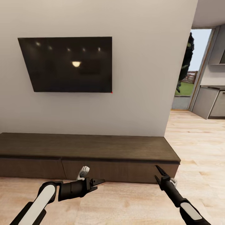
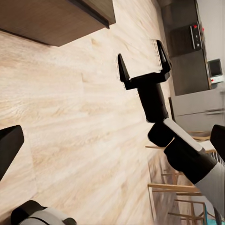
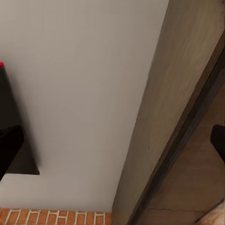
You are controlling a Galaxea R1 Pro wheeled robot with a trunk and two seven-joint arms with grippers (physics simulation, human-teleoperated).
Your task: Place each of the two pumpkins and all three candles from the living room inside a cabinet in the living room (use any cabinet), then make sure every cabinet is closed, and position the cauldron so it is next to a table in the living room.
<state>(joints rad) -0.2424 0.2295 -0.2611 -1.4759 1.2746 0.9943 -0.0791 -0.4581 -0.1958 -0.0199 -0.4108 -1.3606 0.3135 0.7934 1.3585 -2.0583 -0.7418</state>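
Note:
The cabinet (image 1: 87, 147) is a long, low dark-brown unit against the white wall, and its drawer fronts sit flush. My left gripper (image 1: 102, 181) hovers open above the floor just in front of it, holding nothing. My right gripper (image 1: 158, 173) points up near the cabinet's right end, also open and empty. The left wrist view shows the right gripper (image 2: 140, 51) with its two fingers spread over the floorboards, and a corner of the cabinet (image 2: 51, 18). The right wrist view looks along the cabinet's top (image 3: 187, 93) and the wall. The pumpkins, candles, cauldron and table are out of view.
A black television (image 1: 67, 64) hangs on the wall above the cabinet. Pale wooden floor (image 1: 193, 140) runs past the cabinet's right end toward grey kitchen units (image 1: 207, 103) and a tall window (image 1: 187, 78). Wooden chair frames (image 2: 173, 187) appear in the left wrist view.

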